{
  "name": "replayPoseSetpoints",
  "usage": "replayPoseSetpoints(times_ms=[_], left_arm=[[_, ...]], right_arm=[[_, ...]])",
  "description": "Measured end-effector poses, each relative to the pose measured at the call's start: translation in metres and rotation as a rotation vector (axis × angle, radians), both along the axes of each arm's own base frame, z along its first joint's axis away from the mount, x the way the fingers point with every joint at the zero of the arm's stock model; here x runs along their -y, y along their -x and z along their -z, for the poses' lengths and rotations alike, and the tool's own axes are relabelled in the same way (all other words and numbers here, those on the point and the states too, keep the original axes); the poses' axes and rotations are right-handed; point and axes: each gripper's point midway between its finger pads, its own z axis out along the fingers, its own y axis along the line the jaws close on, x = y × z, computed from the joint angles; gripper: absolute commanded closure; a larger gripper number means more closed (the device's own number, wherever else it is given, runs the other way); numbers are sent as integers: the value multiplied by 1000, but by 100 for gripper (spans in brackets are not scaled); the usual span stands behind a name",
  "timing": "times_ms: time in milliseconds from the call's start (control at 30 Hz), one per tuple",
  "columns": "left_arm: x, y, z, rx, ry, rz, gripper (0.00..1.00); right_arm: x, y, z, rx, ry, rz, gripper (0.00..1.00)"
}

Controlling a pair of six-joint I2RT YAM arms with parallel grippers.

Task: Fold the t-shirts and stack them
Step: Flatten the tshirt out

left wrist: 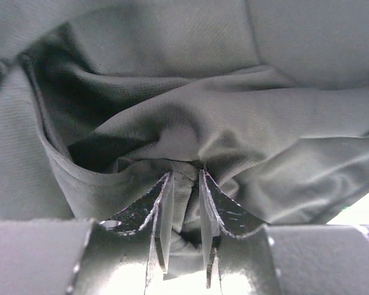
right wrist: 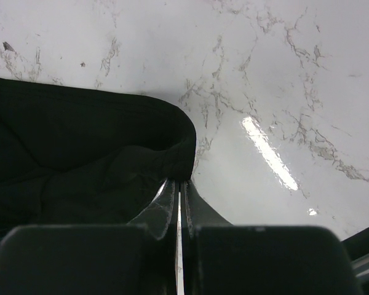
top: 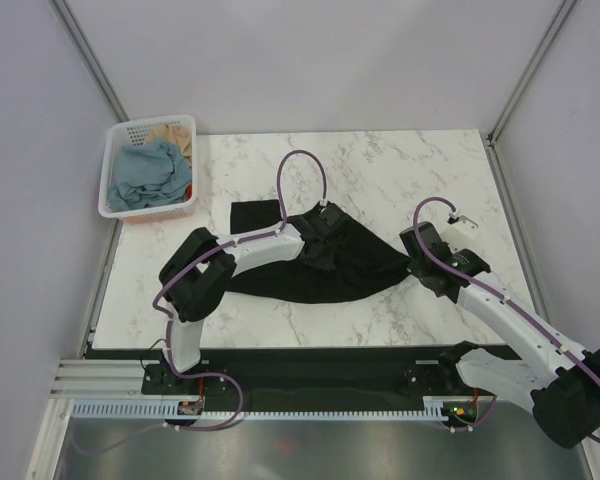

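— Any label we can read?
— None. Our black t-shirt (top: 320,268) lies crumpled mid-table (top: 400,170); left gripper (left wrist: 186,184), jaws narrowly apart, has a fold between them. Right gripper (right wrist: 179,187) pinches its edge, closed.

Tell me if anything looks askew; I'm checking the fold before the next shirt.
The black t-shirt is not lying flat: it sits bunched and creased on the marble table, one corner flapped out toward the white basket. The left gripper has a ridge of cloth between its fingers. Nothing looks spilled or damaged.
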Motion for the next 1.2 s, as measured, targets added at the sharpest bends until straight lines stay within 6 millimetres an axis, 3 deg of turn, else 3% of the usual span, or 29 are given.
replayPoseSetpoints(times_ms=[167, 267, 433, 567, 700, 867, 933, 1000, 1133, 1200], left_arm=[[-2, 3, 19, -30, -35, 2, 65], [-1, 3, 20, -29, -34, 3, 65], [-1, 3, 20, -28, -36, 8, 97], [1, 5, 17, -34, -27, 16, 98], [4, 12, -6, -38, 22, 18, 98], [19, 24, -66, 9, 170, 41, 98], [21, 30, -80, 13, 209, 49, 98], [24, 39, -82, -8, 230, 65, 98], [31, 71, -68, -92, 232, 123, 98], [40, 93, -64, -142, 241, 172, 87]], right_arm=[[-1, -1, 1, -2, 2, -7, 100], [-2, -2, 3, -9, 6, -12, 100], [-2, -3, 3, -3, 3, -14, 100], [-3, -3, 3, -2, 2, -15, 100], [-2, -3, 4, -4, 5, -17, 100], [-2, 0, 8, -13, 6, -18, 100], [-2, 1, 9, -17, 4, -20, 100], [-2, 0, 9, -17, 1, -21, 100], [-2, 1, 9, -16, 3, -22, 100], [-2, 0, 9, -16, 6, -22, 100]])
